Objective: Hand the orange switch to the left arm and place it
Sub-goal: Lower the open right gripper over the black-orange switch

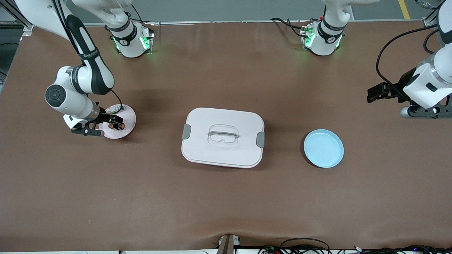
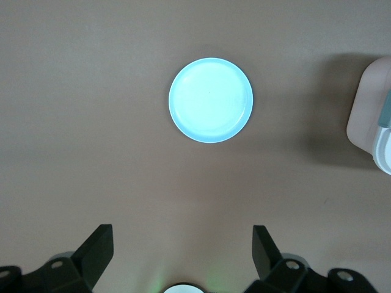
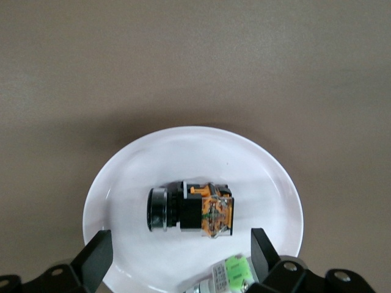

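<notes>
From the high front camera, a brown table carries three things in a row. At the middle lies the large white rounded-rectangular plastic box (image 1: 222, 137) with grey side latches and a clear recessed handle in its lid. Toward the left arm's end of the table sits a small round pale blue plate (image 1: 323, 148), with nothing on it. Toward the right arm's end sits a small round white plate (image 1: 128, 120), and on it lies the orange switch (image 1: 117, 125), a tiny dark cylinder with an orange part. The right gripper (image 1: 103, 124) hangs low over this white plate, partly covering it. The left gripper (image 1: 383, 92) hangs over bare table near the table's edge at its own end, well apart from the blue plate.

The left wrist view looks straight down on the blue plate (image 2: 211, 100), and a corner of the white box (image 2: 368, 116) shows at the frame's edge. The left gripper's two black fingers (image 2: 98, 250) stand wide apart, holding nothing.

The right wrist view shows what the front view hides: the switch (image 3: 190, 209) lies on its side near the middle of the white plate (image 3: 134, 177), its black barrel joined to an orange body. A small green-and-silver clear piece (image 3: 231, 271) lies just beside it on the same plate. The right gripper's fingers (image 3: 96, 256) stand wide apart, one on either side of the switch, not touching it.
</notes>
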You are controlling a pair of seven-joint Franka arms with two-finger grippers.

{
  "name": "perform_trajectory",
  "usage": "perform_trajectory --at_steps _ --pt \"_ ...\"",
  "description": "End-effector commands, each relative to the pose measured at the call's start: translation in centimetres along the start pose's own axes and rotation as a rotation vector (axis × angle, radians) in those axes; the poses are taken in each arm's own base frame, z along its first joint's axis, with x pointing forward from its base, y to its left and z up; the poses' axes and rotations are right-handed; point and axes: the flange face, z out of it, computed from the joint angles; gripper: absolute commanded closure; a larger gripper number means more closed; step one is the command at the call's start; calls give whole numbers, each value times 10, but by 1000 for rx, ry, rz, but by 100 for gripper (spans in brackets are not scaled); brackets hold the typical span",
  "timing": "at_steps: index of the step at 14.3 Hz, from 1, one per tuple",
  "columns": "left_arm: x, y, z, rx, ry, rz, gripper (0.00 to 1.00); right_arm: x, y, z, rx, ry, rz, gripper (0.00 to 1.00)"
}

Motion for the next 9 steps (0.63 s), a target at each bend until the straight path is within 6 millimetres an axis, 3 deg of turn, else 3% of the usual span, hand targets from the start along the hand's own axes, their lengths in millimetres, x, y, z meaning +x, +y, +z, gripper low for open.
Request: perform_trajectory --at_steps 1,9 --pt "2 4 -4 -16 7 8 0 7 4 10 9 1 -30 0" --pt "1 21 -2 -12 4 34 0 5 4 35 4 -35 -36 0"
